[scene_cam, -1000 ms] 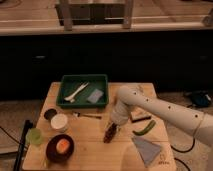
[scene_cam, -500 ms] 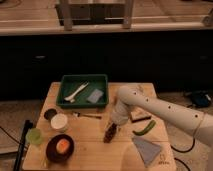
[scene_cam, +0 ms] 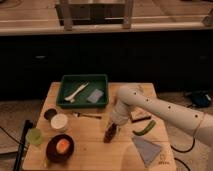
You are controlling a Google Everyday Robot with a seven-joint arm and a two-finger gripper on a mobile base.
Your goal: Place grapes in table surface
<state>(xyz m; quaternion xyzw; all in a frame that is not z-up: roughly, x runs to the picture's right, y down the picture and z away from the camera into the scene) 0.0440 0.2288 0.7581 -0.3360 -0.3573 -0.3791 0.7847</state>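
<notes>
Wooden table seen from above, w/ a white robot arm reaching in from the right. Green tray at back holds a white utensil & grey pad. Front left: dark bowl w/ orange fruit, white cup, green cup. Grey cloth front right, green pepper nearby. Gripper points down at mid-table; a dark bunch, prob. the grapes, hangs at its tip, on or just above the wood. Cannot tell how far it's opened. Looks like the set-down step; next: release, lift clear.
</notes>
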